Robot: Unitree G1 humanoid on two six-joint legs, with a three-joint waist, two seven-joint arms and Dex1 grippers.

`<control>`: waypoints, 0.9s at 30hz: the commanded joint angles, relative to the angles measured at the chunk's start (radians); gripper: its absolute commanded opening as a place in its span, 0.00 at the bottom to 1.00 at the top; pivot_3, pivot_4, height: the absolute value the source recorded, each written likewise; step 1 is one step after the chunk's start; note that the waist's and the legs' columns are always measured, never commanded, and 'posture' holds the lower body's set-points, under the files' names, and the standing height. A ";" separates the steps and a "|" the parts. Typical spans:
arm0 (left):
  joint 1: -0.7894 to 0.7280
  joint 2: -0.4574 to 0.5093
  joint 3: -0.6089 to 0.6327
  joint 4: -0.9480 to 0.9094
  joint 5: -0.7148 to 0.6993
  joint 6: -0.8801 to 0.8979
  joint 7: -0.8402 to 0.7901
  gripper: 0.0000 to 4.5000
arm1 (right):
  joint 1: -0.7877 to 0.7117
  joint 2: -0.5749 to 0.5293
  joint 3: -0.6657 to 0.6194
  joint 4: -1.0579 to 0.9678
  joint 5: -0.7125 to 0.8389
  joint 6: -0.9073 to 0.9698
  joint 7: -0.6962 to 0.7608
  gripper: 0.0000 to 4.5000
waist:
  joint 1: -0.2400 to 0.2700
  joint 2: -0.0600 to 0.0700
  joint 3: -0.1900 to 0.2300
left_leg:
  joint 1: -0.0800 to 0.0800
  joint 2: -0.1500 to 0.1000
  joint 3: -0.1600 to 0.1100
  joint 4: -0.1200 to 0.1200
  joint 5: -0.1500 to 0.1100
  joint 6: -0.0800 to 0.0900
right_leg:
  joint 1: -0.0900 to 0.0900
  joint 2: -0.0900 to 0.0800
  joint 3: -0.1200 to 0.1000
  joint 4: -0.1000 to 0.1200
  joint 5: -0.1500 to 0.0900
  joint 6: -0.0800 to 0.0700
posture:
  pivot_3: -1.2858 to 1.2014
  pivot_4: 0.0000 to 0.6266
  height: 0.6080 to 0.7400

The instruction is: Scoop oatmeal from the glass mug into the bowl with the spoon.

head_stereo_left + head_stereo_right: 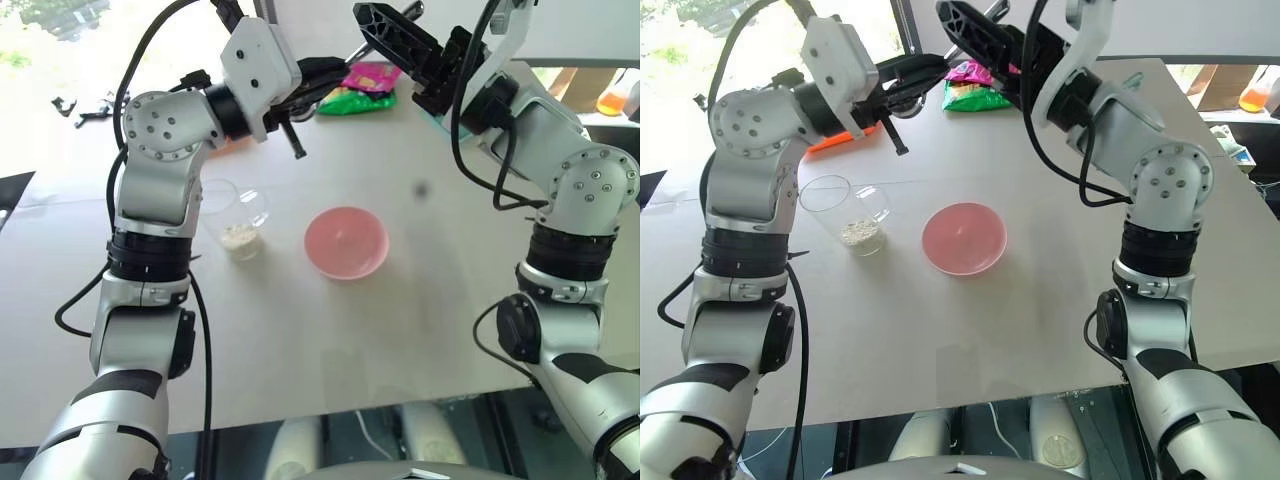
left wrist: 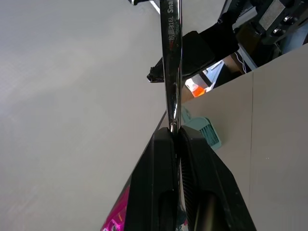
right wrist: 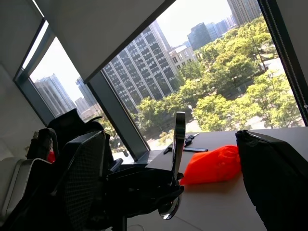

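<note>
Table [image 1: 420,330]: pale, broad surface carrying all containers.

Bowl [image 1: 346,241]: pink, upright near the table's middle. No heap of grains can be made out inside it.

Mug [image 1: 240,222]: clear glass, just beside the bowl on the robot's left, apart from it. A small amount of oatmeal [image 1: 239,236] lies in its lower part. The mug stands upright.

Surroundings: at the far edge lie a pink and green packet [image 1: 362,87], an orange item [image 1: 838,136] partly behind the left arm, and a teal dustpan [image 2: 204,133]. None of them lies between mug and bowl. Both arms are raised above the far half of the table, well clear of the containers.

Left gripper [image 2: 177,132]: closed tight on the spoon [image 2: 172,62], fingers pinching it near the oval end.

Right gripper [image 1: 385,30]: jaws spread wide, holding nothing, raised close to the left one; its black fingers [image 3: 276,180] stand either side of the spoon without touching it.

Spoon: held in the air above the far part of the table, beyond mug and bowl. Its long axis runs straight on from the left fingers, toward the right gripper. The oval end appears in the right wrist view at the gripper end of the handle.
</note>
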 commanded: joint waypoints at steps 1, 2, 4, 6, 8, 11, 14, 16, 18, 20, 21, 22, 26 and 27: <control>-0.010 0.014 0.029 -0.047 -0.012 -0.013 0.003 0.00 | -0.007 -0.009 -0.010 -0.025 0.009 -0.009 0.013 0.78 | 0.000 0.000 0.000 | 0.000 0.000 0.000 0.000 0.000 0.000 | 0.000 0.000 0.000 0.000 0.000 0.000 | 0.52 0.24 1.00; -0.010 0.015 0.029 -0.046 -0.013 -0.015 0.002 0.00 | -0.005 -0.009 -0.009 -0.024 0.006 -0.010 0.016 0.69 | 0.000 0.000 0.000 | 0.000 0.000 0.000 0.000 0.000 0.000 | 0.000 0.000 0.000 0.000 0.000 0.000 | 0.52 0.24 1.00; -0.009 0.015 0.029 -0.048 -0.013 -0.015 0.001 0.00 | -0.002 -0.008 -0.009 -0.025 0.010 -0.007 0.018 0.50 | 0.000 0.000 0.000 | 0.000 0.000 0.000 0.000 0.000 0.000 | 0.000 0.000 0.000 0.000 0.000 0.000 | 0.52 0.24 1.00; -0.008 0.017 0.028 -0.048 -0.013 -0.021 -0.003 0.00 | 0.001 -0.006 -0.009 -0.026 0.013 -0.005 0.017 0.24 | 0.000 0.000 0.000 | 0.000 0.000 0.000 0.000 0.000 0.000 | 0.000 0.000 0.000 0.000 0.000 0.000 | 0.52 0.24 1.00; -0.004 0.019 0.028 -0.048 -0.013 -0.026 -0.007 0.00 | 0.003 -0.004 -0.007 -0.031 0.015 -0.005 0.018 0.02 | 0.000 0.000 0.000 | 0.000 0.000 0.000 0.000 0.000 0.000 | 0.000 0.000 0.000 0.000 0.000 0.000 | 0.52 0.24 1.00; 0.002 0.024 0.026 -0.047 -0.007 -0.041 -0.013 0.00 | 0.003 -0.005 -0.006 -0.033 0.020 0.002 0.017 0.01 | 0.000 0.000 0.000 | 0.000 0.000 0.000 0.000 0.000 0.000 | 0.000 0.000 0.000 0.000 0.000 0.000 | 0.52 0.24 1.00; 0.005 0.025 0.026 -0.042 -0.005 -0.051 -0.012 0.00 | 0.004 -0.006 -0.006 -0.036 0.029 0.011 0.014 0.01 | 0.000 0.000 0.000 | 0.000 0.000 0.000 0.000 0.000 0.000 | 0.000 0.000 0.000 0.000 0.000 0.000 | 0.52 0.24 1.00; 0.009 0.025 0.030 -0.037 -0.003 -0.052 -0.003 0.00 | 0.004 -0.005 -0.008 -0.034 0.033 0.015 0.006 0.01 | 0.000 0.000 0.000 | 0.000 0.000 0.000 0.000 0.000 0.000 | 0.000 0.000 0.000 0.000 0.000 0.000 | 0.52 0.24 1.00; 0.015 0.029 0.036 -0.040 -0.029 -0.024 -0.018 0.00 | 0.003 -0.003 -0.014 -0.030 0.038 0.018 -0.004 0.01 | 0.000 0.000 0.000 | 0.000 0.000 0.000 0.000 0.000 0.000 | 0.000 0.000 0.000 0.000 0.000 0.000 | 0.52 0.24 1.00; 0.023 0.028 0.050 -0.050 -0.049 -0.001 -0.012 0.00 | -0.001 -0.002 -0.026 -0.018 0.040 0.018 -0.019 0.01 | -0.001 0.000 0.000 | 0.000 0.000 0.000 0.000 0.000 0.000 | 0.000 0.000 0.000 0.000 0.000 0.000 | 0.52 0.24 1.00; 0.023 0.027 0.059 -0.058 -0.063 0.025 -0.005 0.17 | -0.002 -0.005 -0.030 -0.012 0.037 0.016 -0.023 0.00 | -0.001 0.000 0.000 | 0.000 0.000 0.000 0.000 0.000 0.000 | 0.000 0.000 0.000 0.000 0.000 0.000 | 0.52 0.24 1.00; 0.022 0.028 0.065 -0.064 -0.071 0.047 0.004 0.24 | -0.004 -0.009 -0.033 -0.007 0.034 0.014 -0.025 0.00 | -0.001 0.000 0.000 | 0.000 0.000 0.000 0.000 0.000 0.000 | 0.000 0.000 0.000 0.000 0.000 0.000 | 0.52 0.24 1.00; 0.018 0.070 0.137 -0.127 -0.186 0.291 0.016 0.66 | -0.019 -0.028 -0.065 0.029 0.033 0.006 -0.043 0.00 | -0.002 0.000 0.000 | 0.000 0.000 0.000 0.001 0.000 0.000 | 0.000 0.000 0.000 0.000 0.000 0.000 | 0.52 0.24 1.00; 0.024 0.097 0.166 -0.150 -0.227 0.354 0.005 0.66 | -0.022 -0.038 -0.072 0.039 0.029 0.005 -0.043 0.00 | -0.004 0.000 0.000 | 0.000 0.000 0.000 0.001 0.000 0.000 | 0.000 0.000 0.000 0.000 0.000 0.000 | 0.52 0.24 1.00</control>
